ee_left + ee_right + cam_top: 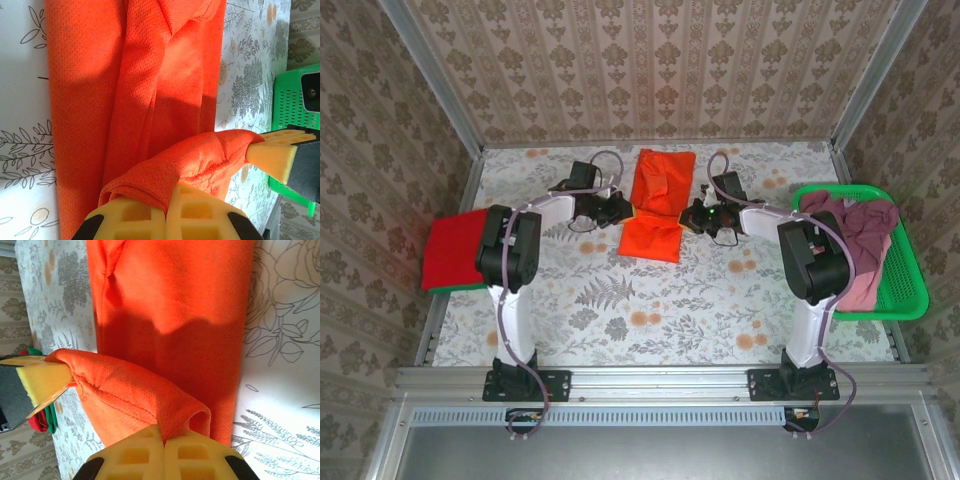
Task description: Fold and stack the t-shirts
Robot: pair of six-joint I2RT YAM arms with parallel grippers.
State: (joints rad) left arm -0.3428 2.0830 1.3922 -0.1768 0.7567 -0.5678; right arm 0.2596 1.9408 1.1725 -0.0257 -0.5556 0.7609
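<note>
An orange t-shirt [660, 190] lies on the flower-patterned desk [620, 320], midway between the left and right edges and nearer the far edge than the near one. It runs lengthwise from the far edge toward the arms.

The left end effector [625, 212] is at the shirt's left side, about halfway along its length. In the left wrist view the left end effector [167, 205] has its yellow foam fingers pressed together on a bunched fold of the orange cloth [125, 90].

The right end effector [686, 218] is opposite it at the shirt's right side. In the right wrist view the right end effector [163, 440] is likewise clamped on a pinch of the orange fabric [190, 300].

A ridge of cloth is raised between the two grips, above the flat part of the shirt on the desk.

A red t-shirt [455, 250] lies flat at the left edge of the desk, partly overhanging it. A strip of dark green cloth [445, 288] shows beneath its near side.

At the right edge sits a bright green mesh basket [912, 280]. Crumpled mauve t-shirts [855, 235] are heaped in it.
</note>
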